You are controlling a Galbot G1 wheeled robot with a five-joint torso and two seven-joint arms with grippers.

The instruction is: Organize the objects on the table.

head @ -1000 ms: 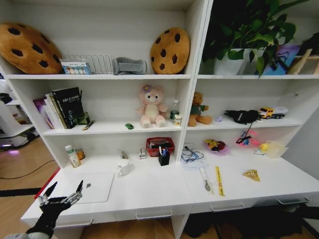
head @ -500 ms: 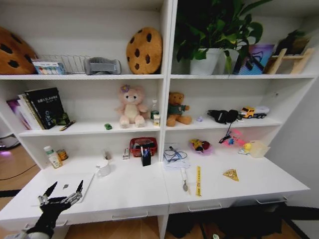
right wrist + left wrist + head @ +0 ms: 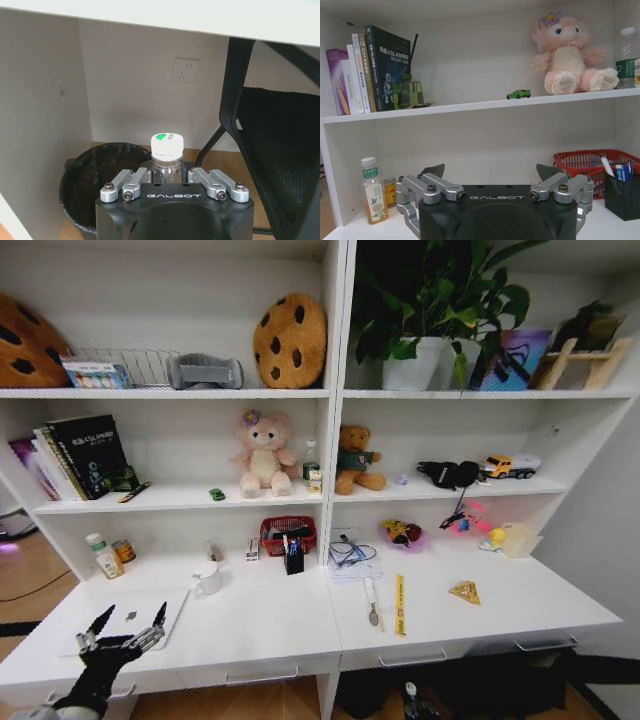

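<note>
The laptop (image 3: 135, 618) lies flat and closed on the left end of the white tabletop (image 3: 270, 625), with a white mug (image 3: 208, 580) just beyond its far right corner. Against the back wall at the left stand a white-capped bottle (image 3: 103, 555) and a small jar (image 3: 124, 551) side by side. Near the middle of the tabletop a black pen holder (image 3: 293, 558) with blue and dark pens stands in front of a red basket (image 3: 288, 535). On the right half a yellow ruler (image 3: 399, 603) lies lengthwise beside a spoon (image 3: 370, 603), and a yellow triangular piece (image 3: 463, 591) lies farther right. On the shelf above, a tiny green toy car (image 3: 217, 494) sits just left of a pink plush bear (image 3: 262, 454), with books (image 3: 85, 456) at the shelf's left end. The left gripper (image 3: 126, 630) hovers at the front left edge of the tabletop, over the near side of the laptop, its fingers (image 3: 432, 172) spread wide apart and holding nothing. The right gripper (image 3: 169, 175) is down below the tabletop, above a black bin (image 3: 102, 185) and next to a black chair (image 3: 280, 150), its fingers clenched around a clear plastic bottle (image 3: 167, 155) with a white cap.
</note>
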